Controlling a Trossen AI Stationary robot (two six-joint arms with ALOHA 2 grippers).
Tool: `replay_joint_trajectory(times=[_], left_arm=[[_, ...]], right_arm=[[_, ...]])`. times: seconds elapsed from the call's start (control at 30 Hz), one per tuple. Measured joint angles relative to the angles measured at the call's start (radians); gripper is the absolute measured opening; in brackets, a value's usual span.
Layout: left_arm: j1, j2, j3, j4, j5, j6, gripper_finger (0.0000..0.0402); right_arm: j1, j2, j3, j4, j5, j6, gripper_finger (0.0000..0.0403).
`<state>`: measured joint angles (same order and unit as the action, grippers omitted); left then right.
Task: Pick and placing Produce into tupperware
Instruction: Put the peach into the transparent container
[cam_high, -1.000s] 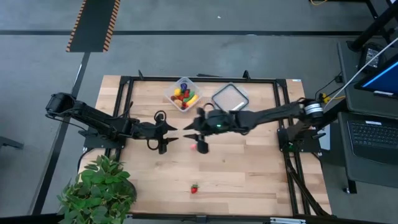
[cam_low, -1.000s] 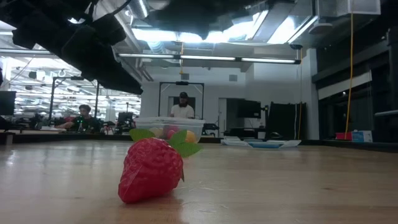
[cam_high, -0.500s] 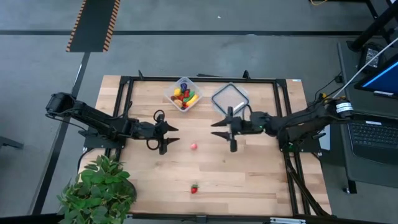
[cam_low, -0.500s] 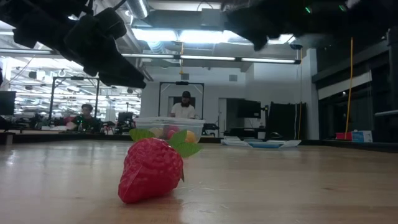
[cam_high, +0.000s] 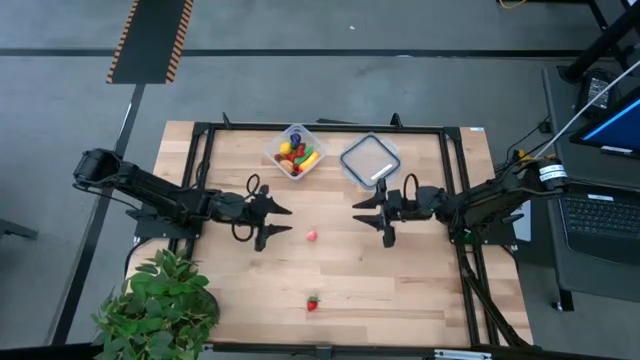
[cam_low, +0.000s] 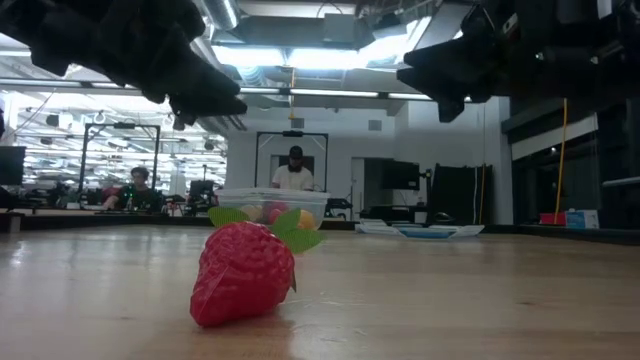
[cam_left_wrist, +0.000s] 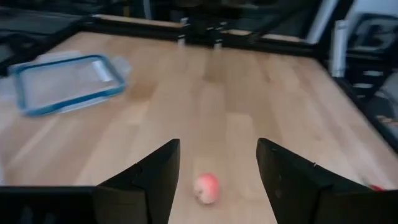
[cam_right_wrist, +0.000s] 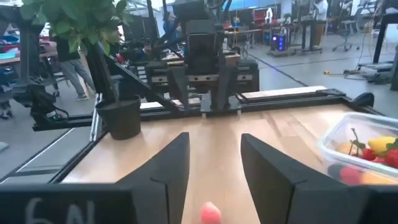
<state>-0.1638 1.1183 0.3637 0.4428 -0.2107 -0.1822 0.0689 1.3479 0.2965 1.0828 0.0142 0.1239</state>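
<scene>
Produce: most pieces lie inside the tupperware (cam_high: 293, 152) at the far side of the desk (cam_high: 400, 270). One small pink piece (cam_high: 311, 236) rests on the bare desk between the two tools. A strawberry (cam_high: 313, 302) lies apart near the front edge. The lid (cam_high: 369, 159) lies flat beside the tupperware. Left tool (cam_high: 280, 222): fingers spread, empty, just beside the pink piece. Right tool (cam_high: 368, 215): fingers apart, apparently empty, farther from it.
</scene>
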Motion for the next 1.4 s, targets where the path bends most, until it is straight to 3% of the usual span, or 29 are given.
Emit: replay_joint_trajectory(times=[0.1, 0.33, 0.63, 0.97, 1.4], left_arm=[[-0.003, 0.021, 0.000, 0.011, 0.048, -0.001, 0.0206], [-0.036, 0.174, 0.093, -0.039, 0.048, 0.031, 0.0206], [-0.035, 0.408, 0.349, -0.348, 0.040, 0.118, 0.0206], [-0.031, 0.580, 0.573, -0.573, 0.040, 0.195, 0.0206], [0.029, 0.713, 0.625, -0.635, 0.069, 0.219, 0.0206]], right_arm=[[-0.001, 0.000, 0.014, -0.001, 0.029, -0.035, 0.0145], [-0.006, 0.000, 0.025, -0.023, 0.079, -0.078, 0.0145], [-0.006, 0.000, 0.025, -0.196, 0.078, -0.036, 0.0145], [-0.006, 0.000, 0.025, -0.198, 0.061, 0.004, 0.0145], [-0.005, 0.000, 0.025, -0.198, 0.033, 0.006, 0.0145]])
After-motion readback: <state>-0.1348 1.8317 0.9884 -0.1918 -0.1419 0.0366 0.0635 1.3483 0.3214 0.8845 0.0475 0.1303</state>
